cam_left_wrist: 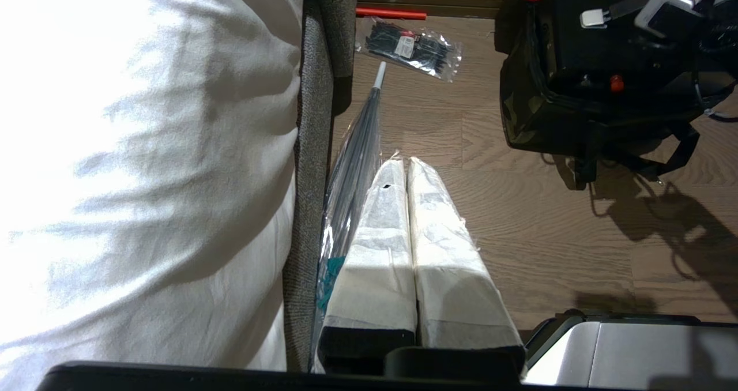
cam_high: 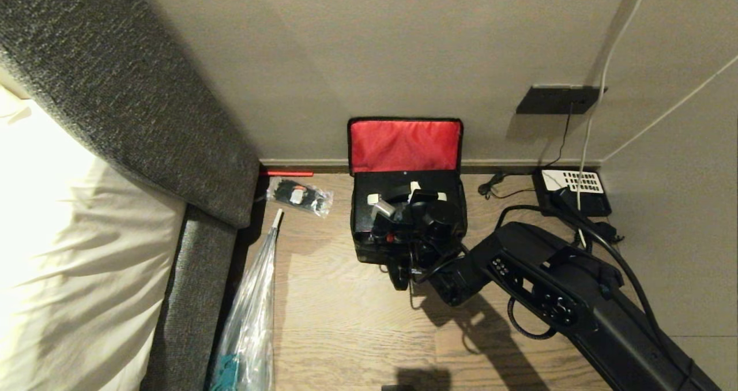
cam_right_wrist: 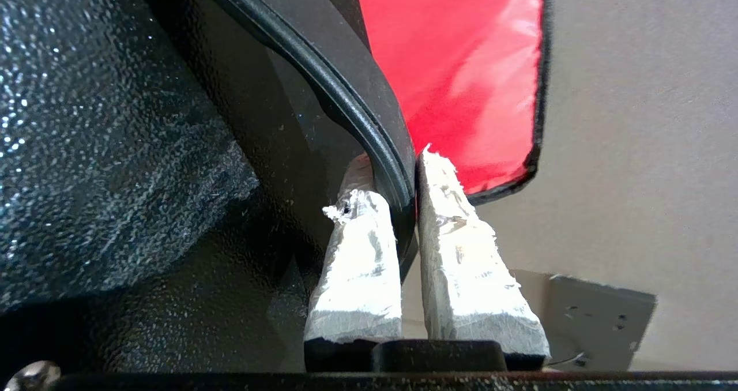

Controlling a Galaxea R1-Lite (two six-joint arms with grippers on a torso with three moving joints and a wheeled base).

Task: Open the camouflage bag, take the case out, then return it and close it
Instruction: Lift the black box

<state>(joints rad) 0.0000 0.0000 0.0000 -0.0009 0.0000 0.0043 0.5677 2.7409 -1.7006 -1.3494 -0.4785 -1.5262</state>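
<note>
- Bag (cam_high: 369, 249): camouflage, boxy, on the wooden floor (cam_high: 346, 322) against the wall (cam_high: 375, 45). Lid (cam_high: 405, 145) open and upright, leaning on the wall, red lining facing out.
- Case (cam_high: 369, 206): black, flat, in the bag's open top, partly hidden by the right gripper. In the right wrist view its ribbed handle (cam_right_wrist: 346, 108) runs between the taped fingers.
- Right gripper (cam_high: 418, 198): over the bag's opening, arm coming in from the bag's right. Clamped on the case's handle, one finger (cam_right_wrist: 357, 252) on each side, red lining just behind.
- Left gripper (cam_left_wrist: 406, 169): off to the bag's left, above the floor beside the bed (cam_left_wrist: 144, 177). Taped fingers pressed together, holding nothing.
- Packet (cam_high: 300, 196): clear, black contents, on the floor left of the bag, near the wall.
- Umbrella (cam_high: 253, 310): clear plastic, lying on the floor left of the bag, along the bed's grey edge (cam_high: 190, 287).
- Phone (cam_high: 571, 190): black, white keys, on the floor right of the bag, by the wall.
- Wall plate (cam_high: 556, 99): dark, above the phone, cables hanging from it.
</note>
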